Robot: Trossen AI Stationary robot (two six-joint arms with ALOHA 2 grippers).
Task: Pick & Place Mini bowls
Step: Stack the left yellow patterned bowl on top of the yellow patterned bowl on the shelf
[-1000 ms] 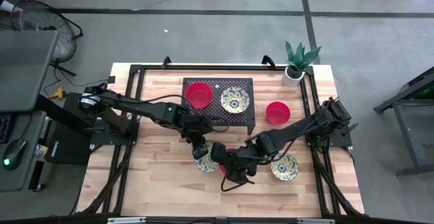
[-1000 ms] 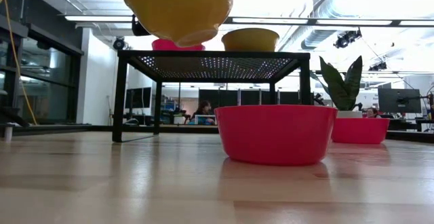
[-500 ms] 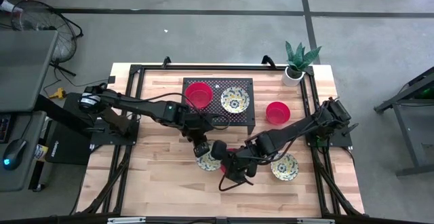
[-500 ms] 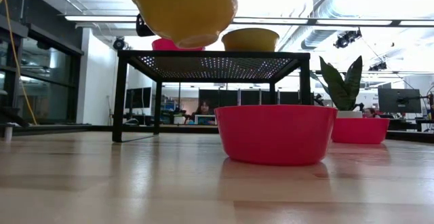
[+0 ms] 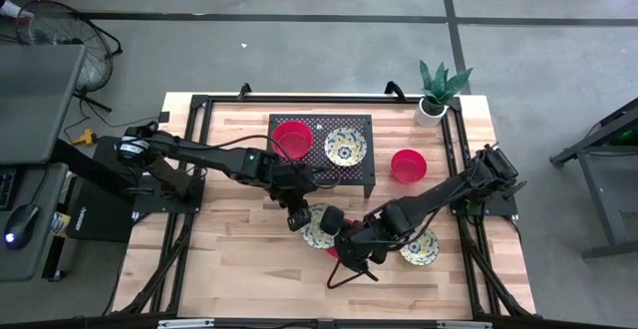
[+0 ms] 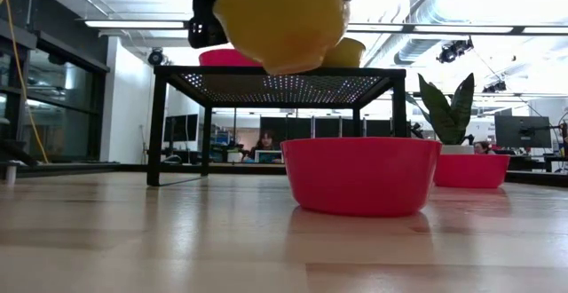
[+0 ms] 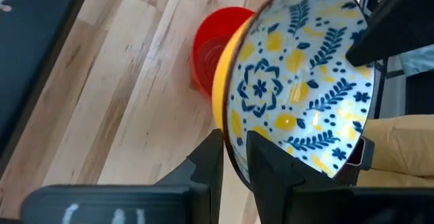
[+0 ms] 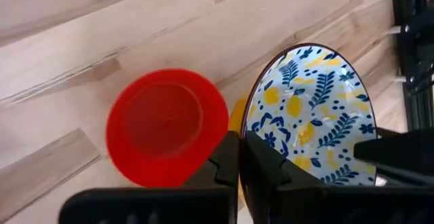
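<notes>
A cream-yellow mini bowl with a blue floral inside [image 5: 321, 226] [image 6: 280, 18] hangs in the air between both grippers, near the table's middle. My left gripper [image 5: 304, 218] [image 7: 234, 146] is opening on its left rim. My right gripper [image 5: 342, 237] [image 8: 241, 146] is shut on the opposite rim. A red mini bowl [image 8: 166, 125] [image 6: 359, 175] stands on the table just below. Another red bowl [image 5: 292, 138] and a patterned bowl [image 5: 345, 147] stand on the black rack. A third red bowl [image 5: 408, 164] and a third patterned one [image 5: 421, 247] rest on the table. My left gripper is loosening from the patterned bowl's rim [image 7: 227, 125], one finger inside and one outside the wall, coming from the table's left. The bowl is lifted clear, slightly tilted. My right gripper pinches the opposite rim [image 8: 249, 125], one finger [image 8: 264, 166] inside and one outside, coming from the right.
The black mesh rack [image 5: 321, 169] stands on legs at the table's far middle. A small white pot with a green plant [image 5: 435, 98] sits at the far right corner. Black frame rails [image 5: 460, 169] run along the table's sides. Bare wood [image 5: 229, 259] shows at the near left.
My left gripper has carried the patterned bowl a short way toward the table's right, over to my right gripper. In the low view the bowl has slid right and sunk a little, and dark gripper parts now show on both sides of it.
</notes>
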